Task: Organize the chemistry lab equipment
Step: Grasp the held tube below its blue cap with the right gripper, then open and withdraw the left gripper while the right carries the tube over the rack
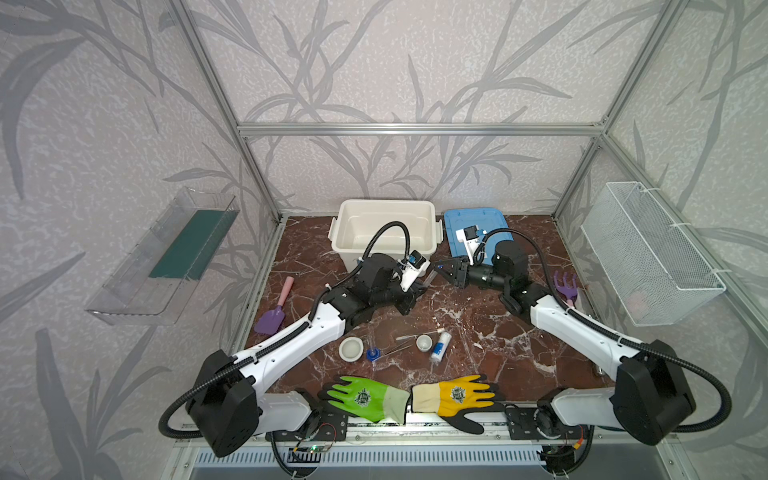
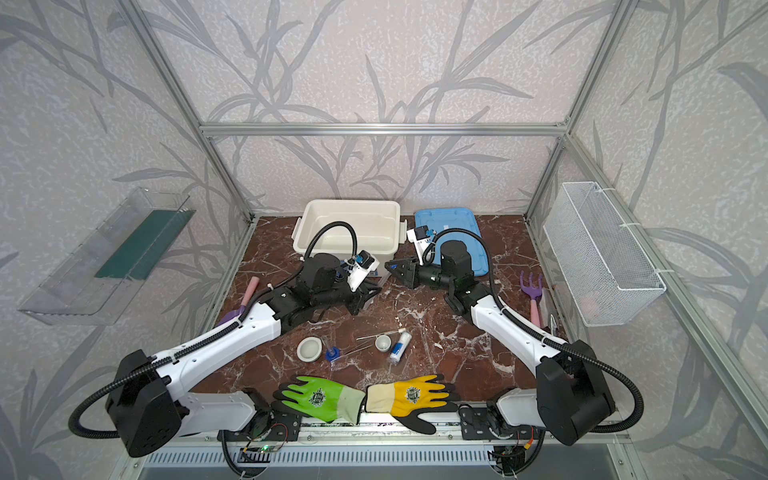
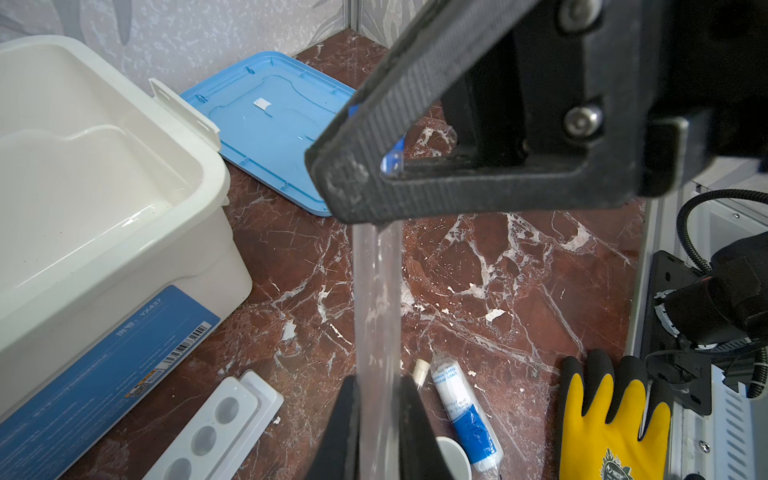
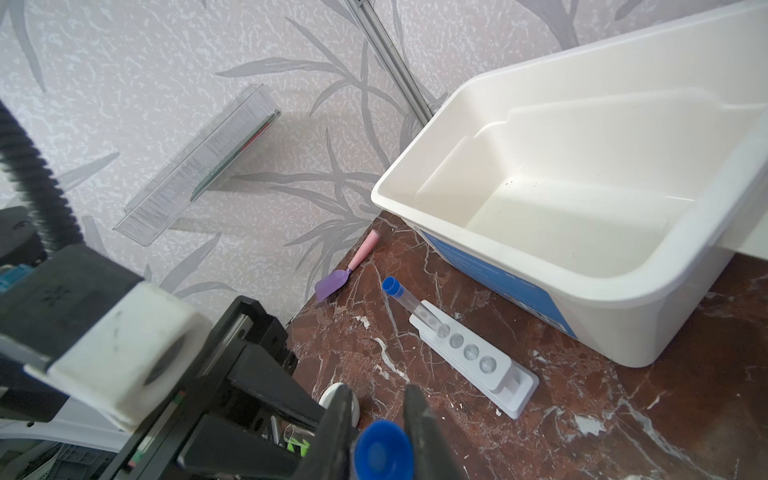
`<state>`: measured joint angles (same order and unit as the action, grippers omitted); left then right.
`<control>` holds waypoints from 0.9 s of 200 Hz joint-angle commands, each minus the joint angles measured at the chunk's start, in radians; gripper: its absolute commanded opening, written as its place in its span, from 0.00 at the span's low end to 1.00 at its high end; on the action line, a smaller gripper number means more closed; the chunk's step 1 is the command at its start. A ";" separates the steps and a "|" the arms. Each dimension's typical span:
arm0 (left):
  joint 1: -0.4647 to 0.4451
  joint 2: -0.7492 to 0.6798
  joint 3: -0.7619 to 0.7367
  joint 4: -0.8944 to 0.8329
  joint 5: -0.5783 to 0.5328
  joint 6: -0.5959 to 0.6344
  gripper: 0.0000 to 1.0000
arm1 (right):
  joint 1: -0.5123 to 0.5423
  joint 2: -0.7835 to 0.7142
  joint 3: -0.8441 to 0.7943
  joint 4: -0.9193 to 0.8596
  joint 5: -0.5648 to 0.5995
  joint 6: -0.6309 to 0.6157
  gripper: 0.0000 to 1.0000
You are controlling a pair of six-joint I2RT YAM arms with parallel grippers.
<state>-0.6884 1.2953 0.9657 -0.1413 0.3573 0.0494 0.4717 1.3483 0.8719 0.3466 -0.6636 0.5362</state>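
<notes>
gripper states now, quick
left gripper: shut on the clear test tube
right gripper: jaws flank that tube's blue cap; grip cannot be told

Bright, even, diffuse light; shadows soft. Pale grey shadow on leaf-patterned wallpaper (image 4: 124,83) beside clear plastic wall tray (image 4: 195,166). Interior of white plastic bin (image 3: 216,178) washed out, small highlights. Both top views bow at edges; aluminium frame bars (image 1: 223,95) lean. Close to lens, blue-capped clear test tube (image 4: 382,453) blurred.

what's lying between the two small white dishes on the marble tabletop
In both top views, a blue-based clear cylinder and thin metal tweezers lie between the wide white dish and the smaller white cup-shaped dish.
</notes>
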 commanded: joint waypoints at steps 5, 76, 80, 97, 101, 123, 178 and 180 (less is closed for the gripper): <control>-0.006 -0.017 0.000 0.011 -0.010 0.000 0.13 | 0.007 0.012 0.016 0.040 -0.011 0.012 0.21; -0.007 -0.002 0.000 0.011 -0.029 0.000 0.18 | 0.011 0.029 0.019 0.053 -0.025 0.020 0.18; -0.008 -0.001 0.001 0.011 -0.032 0.001 0.20 | 0.011 0.029 0.021 0.048 -0.022 0.016 0.17; -0.007 0.002 0.004 0.009 -0.035 -0.001 0.27 | 0.014 0.026 0.031 0.013 -0.008 -0.008 0.17; -0.007 0.001 0.003 0.009 -0.035 -0.002 0.28 | 0.013 0.026 0.034 0.006 -0.002 -0.013 0.17; -0.007 -0.002 0.003 0.009 -0.035 -0.002 0.36 | 0.016 0.023 0.047 -0.010 0.007 -0.025 0.16; -0.006 -0.064 0.008 -0.011 -0.078 0.004 0.49 | 0.062 0.029 0.157 -0.221 0.138 -0.207 0.16; -0.005 -0.069 0.009 -0.013 -0.083 0.004 0.49 | 0.066 0.030 0.165 -0.232 0.146 -0.218 0.16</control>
<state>-0.6922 1.2907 0.9657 -0.1471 0.3111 0.0505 0.5011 1.3720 0.9508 0.2451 -0.6056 0.4545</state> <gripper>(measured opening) 0.471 0.175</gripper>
